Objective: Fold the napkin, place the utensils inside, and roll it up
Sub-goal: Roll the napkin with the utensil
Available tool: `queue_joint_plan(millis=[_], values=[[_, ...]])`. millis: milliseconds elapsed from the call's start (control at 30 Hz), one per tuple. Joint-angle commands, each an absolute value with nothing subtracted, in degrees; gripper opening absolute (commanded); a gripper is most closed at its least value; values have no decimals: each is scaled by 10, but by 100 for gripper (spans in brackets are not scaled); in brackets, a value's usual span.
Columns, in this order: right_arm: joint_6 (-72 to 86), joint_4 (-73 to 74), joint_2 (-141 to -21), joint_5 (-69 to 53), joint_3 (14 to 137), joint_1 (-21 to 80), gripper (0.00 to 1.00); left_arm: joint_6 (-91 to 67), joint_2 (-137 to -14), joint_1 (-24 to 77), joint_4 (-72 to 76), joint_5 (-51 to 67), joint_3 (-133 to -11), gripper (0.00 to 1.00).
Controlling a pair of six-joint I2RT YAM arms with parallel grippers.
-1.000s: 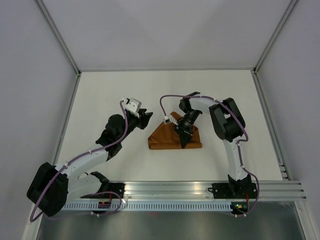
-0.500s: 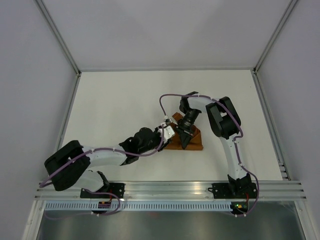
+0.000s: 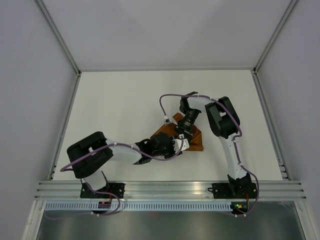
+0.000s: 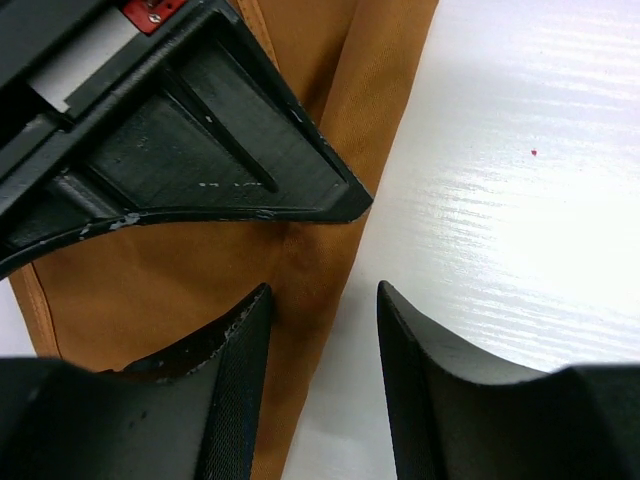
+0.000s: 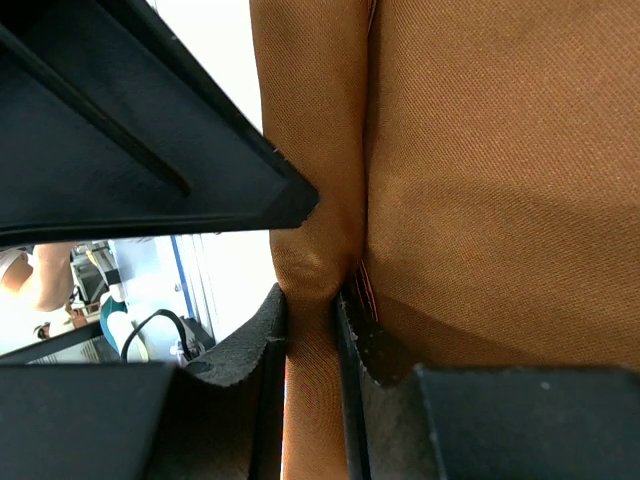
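The rust-orange napkin (image 3: 196, 143) lies bunched on the white table (image 3: 125, 100), right of centre. In the right wrist view, my right gripper (image 5: 310, 296) is shut on a raised fold of the napkin (image 5: 480, 150), which fills most of the picture. My left gripper (image 4: 322, 300) is open low at the napkin's (image 4: 150, 290) near-left edge. Its left finger is over cloth and its right finger over bare table. From above, the left gripper (image 3: 178, 145) sits just below the right gripper (image 3: 181, 135). The utensils are out of view.
A dark finger of the other gripper (image 4: 230, 150) hangs close above my left fingers. A purple cable (image 3: 165, 102) loops off the right wrist. A metal rail (image 3: 170, 188) runs along the near edge, and frame posts (image 3: 65, 55) stand at the sides.
My left arm has swung from the left side of the table down to the napkin's near-left edge, covering part of the cloth. The right gripper has kept its hold.
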State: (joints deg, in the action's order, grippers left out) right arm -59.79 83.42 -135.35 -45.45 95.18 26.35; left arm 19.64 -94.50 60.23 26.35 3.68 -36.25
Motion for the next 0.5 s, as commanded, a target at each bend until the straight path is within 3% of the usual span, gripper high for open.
queue_joint_plan(millis=[0, 300, 400, 467], values=[[-627, 736, -1392, -370, 954, 260, 0, 231, -954, 608, 264, 56, -379, 52], [-626, 739, -1396, -369, 958, 260, 0, 243, -995, 608, 263, 47, -394, 51], [-625, 738, -1395, -369, 957, 260, 1, 244, -1007, 607, 257, 47, -398, 41], [-624, 738, -1395, -370, 957, 260, 1, 244, -1016, 606, 249, 49, -404, 28]])
